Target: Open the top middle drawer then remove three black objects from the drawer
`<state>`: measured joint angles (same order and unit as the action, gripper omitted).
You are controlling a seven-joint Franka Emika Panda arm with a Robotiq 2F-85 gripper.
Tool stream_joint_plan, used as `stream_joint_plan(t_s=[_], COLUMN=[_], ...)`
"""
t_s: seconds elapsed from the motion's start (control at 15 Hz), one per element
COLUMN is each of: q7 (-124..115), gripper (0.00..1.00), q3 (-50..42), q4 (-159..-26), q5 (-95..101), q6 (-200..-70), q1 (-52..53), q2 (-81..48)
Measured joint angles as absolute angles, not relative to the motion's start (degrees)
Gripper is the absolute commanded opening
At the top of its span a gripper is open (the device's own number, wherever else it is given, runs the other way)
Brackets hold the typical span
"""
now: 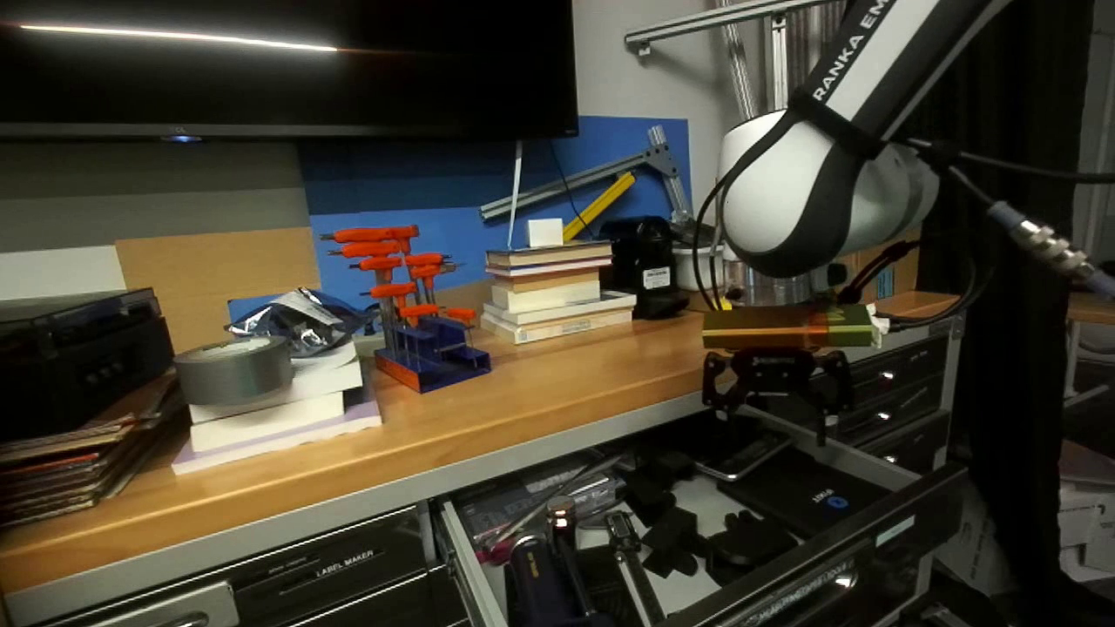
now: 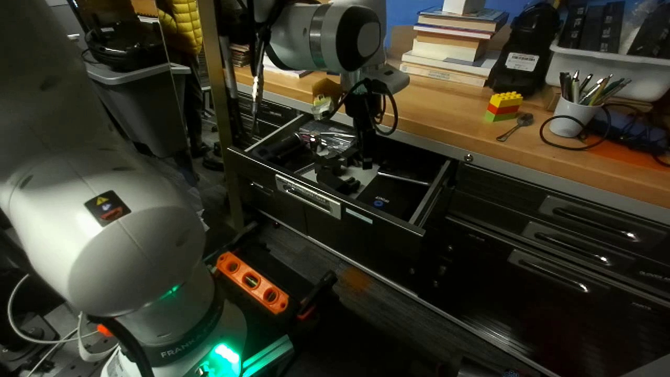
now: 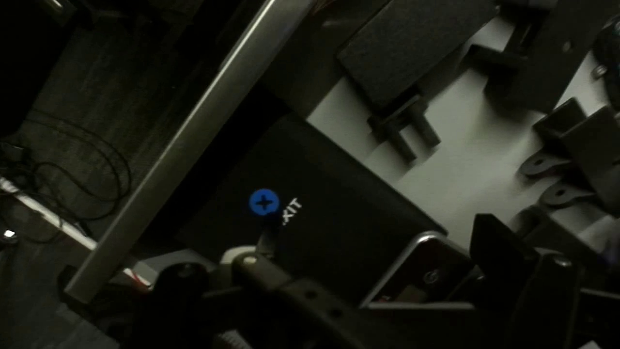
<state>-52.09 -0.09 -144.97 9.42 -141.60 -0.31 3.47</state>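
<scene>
The black objects [image 3: 419,51] lie in the open drawer [image 2: 390,225], upper right of the wrist view; they look light and stiff, best pinched across their narrow sides; the fingers [image 3: 501,249] stand wide, holding nothing.

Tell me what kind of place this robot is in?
Probably a workshop or robot lab: orange-handled tools stand in a rack on the wooden bench, black parts lie in an open drawer, and a robot arm hangs over it.
</scene>
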Motion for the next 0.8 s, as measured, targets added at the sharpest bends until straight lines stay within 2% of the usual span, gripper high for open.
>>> stream_joint_plan(t_s=[0.8], q7=[-5.54], gripper=[1.00], q3=[4.01], q4=[-135.48], q5=[-12.74], q6=[-143.19], q1=[1.93], q2=[-9.19])
